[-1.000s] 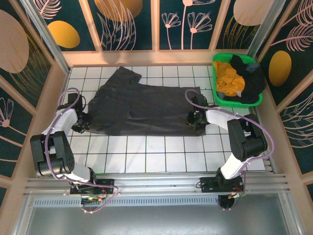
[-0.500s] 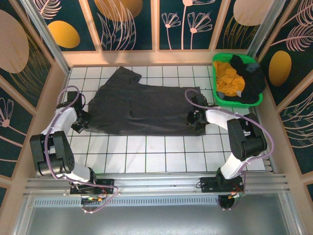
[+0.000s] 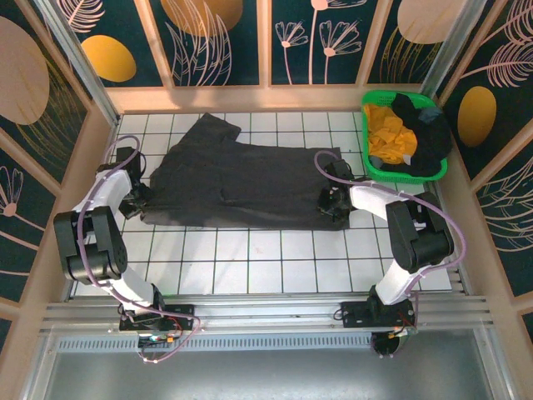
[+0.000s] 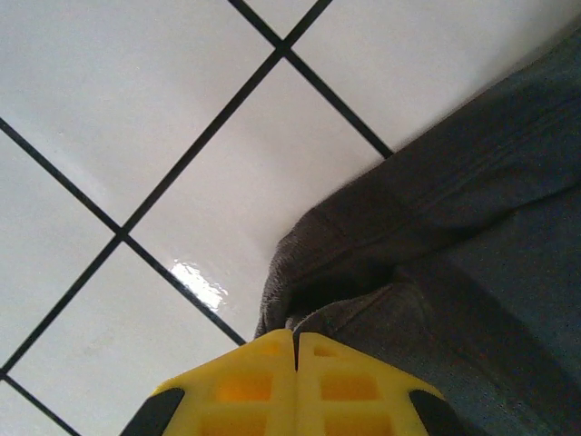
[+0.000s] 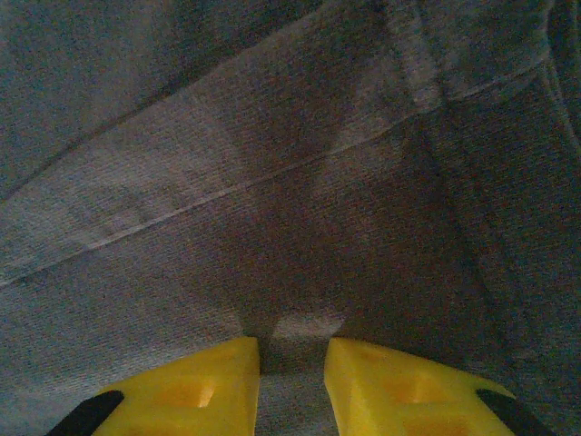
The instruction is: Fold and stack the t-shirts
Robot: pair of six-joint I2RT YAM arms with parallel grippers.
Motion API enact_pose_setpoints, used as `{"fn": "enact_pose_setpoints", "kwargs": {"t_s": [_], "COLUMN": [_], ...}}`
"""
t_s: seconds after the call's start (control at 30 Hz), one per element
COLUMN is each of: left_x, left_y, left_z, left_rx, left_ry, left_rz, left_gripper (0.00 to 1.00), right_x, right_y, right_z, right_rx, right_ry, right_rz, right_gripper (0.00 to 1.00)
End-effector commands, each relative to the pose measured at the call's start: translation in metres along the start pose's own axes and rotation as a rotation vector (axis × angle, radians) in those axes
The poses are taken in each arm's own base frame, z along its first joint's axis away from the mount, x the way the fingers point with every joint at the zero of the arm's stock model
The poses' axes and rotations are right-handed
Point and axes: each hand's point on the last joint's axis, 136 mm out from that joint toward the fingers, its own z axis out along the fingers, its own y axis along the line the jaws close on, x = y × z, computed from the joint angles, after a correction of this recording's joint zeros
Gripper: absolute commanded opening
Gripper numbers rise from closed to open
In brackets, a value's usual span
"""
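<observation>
A charcoal-black t-shirt (image 3: 241, 183) lies spread flat on the white tiled floor. My left gripper (image 3: 140, 198) is at its near left corner. In the left wrist view the yellow fingers (image 4: 236, 386) are pressed together, shut on the bunched hem (image 4: 313, 309). My right gripper (image 3: 331, 200) rests on the shirt's right end. Its yellow fingers (image 5: 195, 386) stand a little apart with dark cloth (image 5: 290, 381) lying beneath them. More t-shirts, a mustard-yellow one (image 3: 387, 133) and a black one (image 3: 426, 133), are heaped in the basket.
The green mesh basket (image 3: 400, 177) stands in the far right corner, close to the shirt's right end. Wooden walls (image 3: 104, 150) ring the floor on three sides. Bare tiles (image 3: 266, 258) run between the shirt and the arm bases.
The left gripper has closed on the shirt's left corner and shifted slightly away from the bases, and its arm has swung with it. The right gripper has stayed put.
</observation>
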Motion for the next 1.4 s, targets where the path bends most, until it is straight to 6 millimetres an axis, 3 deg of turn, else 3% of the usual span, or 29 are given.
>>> {"fn": "enact_pose_setpoints", "kwargs": {"t_s": [0.0, 0.13, 0.37, 0.57, 0.63, 0.67, 0.77, 0.87, 0.93, 1.13, 1.17, 1.27, 1.37], "left_x": [-0.016, -0.019, 0.0, -0.014, -0.019, -0.023, -0.032, -0.033, -0.025, 0.01, 0.017, 0.026, 0.044], "left_y": [0.015, 0.019, 0.027, 0.021, 0.017, 0.015, -0.003, -0.029, -0.052, -0.112, -0.118, -0.121, -0.11], "left_z": [-0.001, 0.006, 0.033, 0.031, 0.025, 0.018, -0.013, -0.039, -0.045, -0.021, -0.007, 0.017, 0.038], "left_rx": [-0.11, -0.18, -0.227, -0.223, -0.214, -0.204, -0.148, -0.088, 0.007, 0.267, 0.274, 0.256, 0.22], "left_ry": [-0.054, -0.055, -0.009, -0.053, -0.066, -0.082, -0.156, -0.201, -0.176, -0.004, 0.037, 0.084, 0.13], "left_rz": [0.079, 0.143, 0.159, 0.138, 0.13, 0.12, 0.1, 0.095, 0.068, -0.051, -0.065, -0.085, -0.101], "left_gripper": [0.0, 0.0, 0.0, 0.05, 0.15, 0.25, 0.44, 0.46, 0.45, 0.32, 0.32, 0.3, 0.3], "right_x": [0.029, 0.029, 0.028, 0.02, 0.014, 0.009, -0.004, -0.015, -0.02, -0.021, -0.021, -0.016, -0.002], "right_y": [-0.034, -0.036, -0.034, -0.027, -0.02, -0.015, -0.004, 0.004, 0.009, 0.009, 0.007, -0.003, -0.018], "right_z": [0.02, 0.02, 0.019, 0.013, 0.007, 0.001, -0.015, -0.03, -0.036, -0.024, -0.021, -0.009, 0.002], "right_rx": [0.142, 0.152, 0.148, 0.123, 0.102, 0.086, 0.055, 0.034, 0.02, 0.028, 0.036, 0.064, 0.107], "right_ry": [0.102, 0.102, 0.098, 0.079, 0.059, 0.044, 0.004, -0.035, -0.053, -0.033, -0.027, 0.002, 0.046], "right_rz": [0.014, 0.015, 0.022, 0.011, 0.006, 0.003, 0.003, 0.011, 0.01, -0.007, -0.007, -0.005, -0.003], "right_gripper": [0.29, 0.29, 0.29, 0.31, 0.33, 0.34, 0.37, 0.39, 0.4, 0.39, 0.38, 0.36, 0.35]}}
